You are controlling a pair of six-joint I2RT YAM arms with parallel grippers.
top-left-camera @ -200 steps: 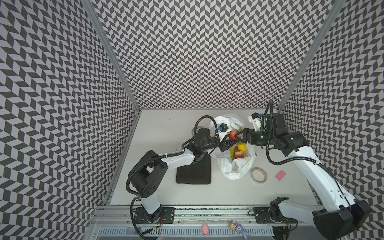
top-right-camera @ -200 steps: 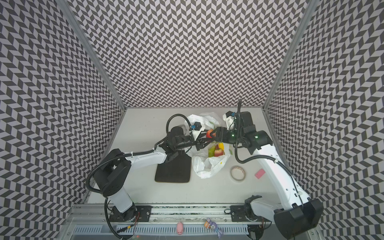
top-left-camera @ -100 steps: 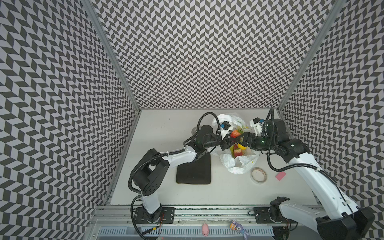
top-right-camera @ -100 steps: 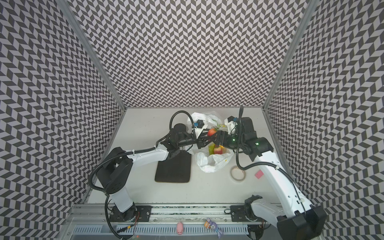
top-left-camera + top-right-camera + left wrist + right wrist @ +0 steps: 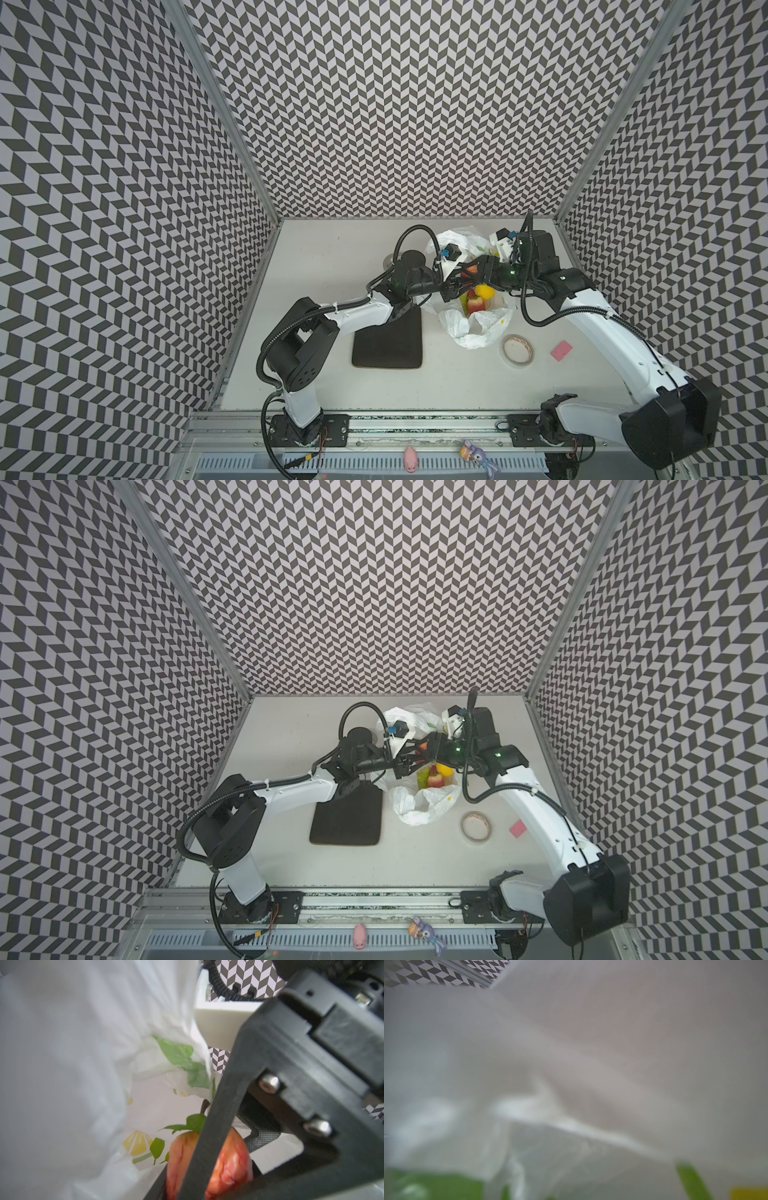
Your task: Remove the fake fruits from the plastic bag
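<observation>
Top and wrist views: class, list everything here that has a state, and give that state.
bag, open, crumpled
fruits, inside the bag
left gripper, at the bag's mouth; grip unclear
right gripper, beside the pink-orange fruit; grip unclear
pink-orange fruit, raised between both grippers
tape roll, lying flat

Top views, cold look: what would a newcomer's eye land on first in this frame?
The left gripper and right gripper meet over the plastic bag, right of centre on the table. The bag's open mouth shows a yellow fruit and a red-and-yellow one. In the left wrist view, a pink-orange fruit with green leaves sits between the right gripper's fingers, against the bag's lemon print.
</observation>
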